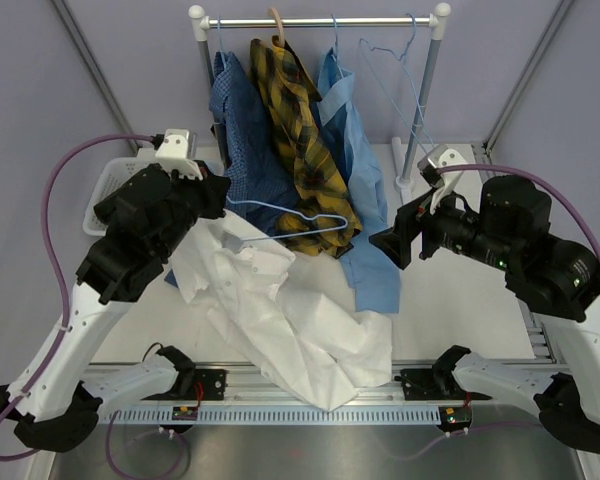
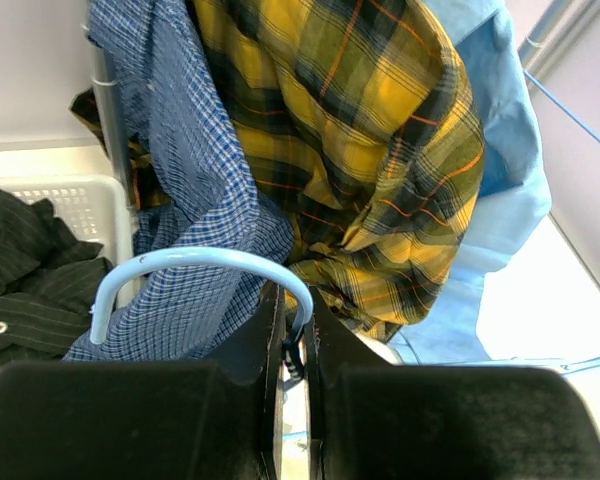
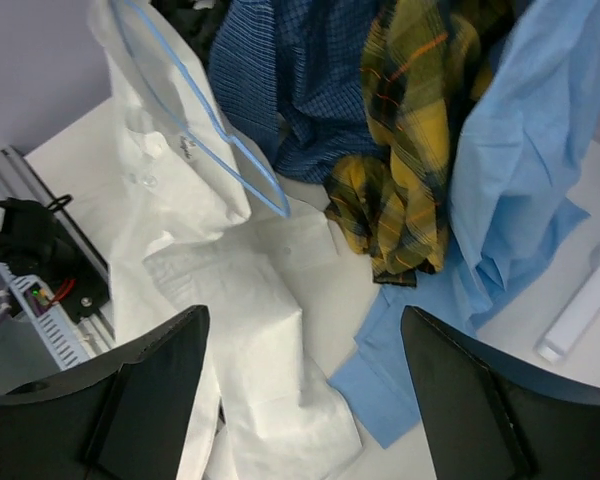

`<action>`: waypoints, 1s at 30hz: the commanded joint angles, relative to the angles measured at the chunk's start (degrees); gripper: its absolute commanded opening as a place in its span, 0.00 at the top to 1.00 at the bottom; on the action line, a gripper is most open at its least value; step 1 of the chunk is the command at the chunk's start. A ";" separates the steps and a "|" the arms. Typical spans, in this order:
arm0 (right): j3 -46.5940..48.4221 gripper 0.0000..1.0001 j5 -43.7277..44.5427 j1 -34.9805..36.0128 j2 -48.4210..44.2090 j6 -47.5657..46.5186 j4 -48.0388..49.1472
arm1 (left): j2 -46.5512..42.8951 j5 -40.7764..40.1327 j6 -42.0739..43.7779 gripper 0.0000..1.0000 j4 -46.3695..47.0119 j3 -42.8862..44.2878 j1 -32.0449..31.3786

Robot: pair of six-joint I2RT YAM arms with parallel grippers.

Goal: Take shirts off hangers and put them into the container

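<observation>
The left gripper (image 2: 292,315) is pressed together on the hook of the hanger (image 2: 195,258), pinching the wire at about 10 o'clock of the table's middle. The right gripper (image 3: 302,335) hangs spread wide and empty at 3 o'clock. The white shirt (image 1: 280,310) sprawls from the centre of the table (image 1: 430,320) toward 6 o'clock. Its collar is bunched against the hanger's near end, and whether that end is inside the cloth I cannot tell. The basket (image 1: 108,180) sits at 9 o'clock behind the left arm, with a black shirt (image 2: 25,270) in it. To do this step well, I judge the left should keep the hook steady and lift toward 12 o'clock. The right should come in to the hanger's free end and grip the wire. It should stay clear of the plaid shirt (image 1: 295,130), check shirt (image 1: 242,130) and blue shirt (image 1: 355,150) hanging from the rail (image 1: 320,20) at 12 o'clock, whose hems crowd the wire. No brand, label or writing can be read.
</observation>
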 commanded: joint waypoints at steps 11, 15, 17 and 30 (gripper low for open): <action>11.71 0.13 -12.34 4.23 19.42 -10.08 -2.30 | 6.52 2.35 0.94 1.00 3.81 4.21 -8.30; 12.42 0.19 -14.44 5.73 23.03 -10.70 -2.57 | 7.31 1.47 0.94 1.00 3.72 4.74 -8.92; 11.63 0.24 -15.15 6.26 23.82 -10.70 -2.14 | 7.58 1.47 1.12 1.00 3.72 5.18 -9.01; 9.08 0.98 -13.57 6.96 24.18 -10.17 0.42 | 6.88 1.91 0.85 1.00 3.81 4.13 -9.62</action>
